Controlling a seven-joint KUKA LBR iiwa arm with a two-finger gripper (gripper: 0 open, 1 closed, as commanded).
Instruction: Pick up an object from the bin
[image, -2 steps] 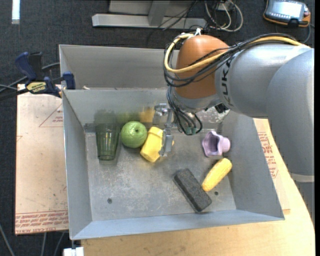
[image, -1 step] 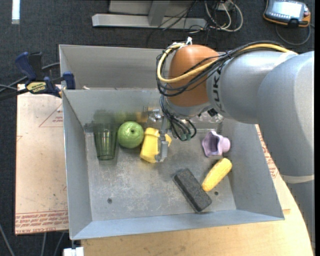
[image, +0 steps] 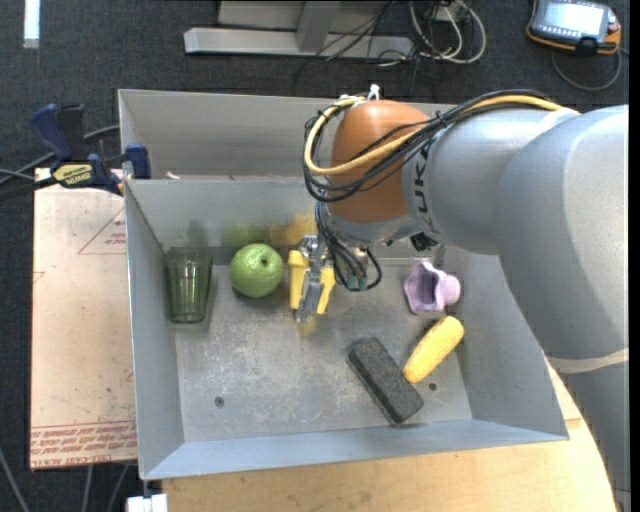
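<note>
status: gripper (image: 312, 285) | jaws look clamped on a yellow blocky thing (image: 298, 278), middle of the bin (image: 150, 330), right beside the green apple (image: 257, 271) | we reckon the grab's done, lift-out not yet

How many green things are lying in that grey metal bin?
2. A see-through green plastic cup stands by the bin's left wall, and a round green apple sits just right of it. The robot arm may hide more.

bright, even overhead light casting soft shadows.
</note>
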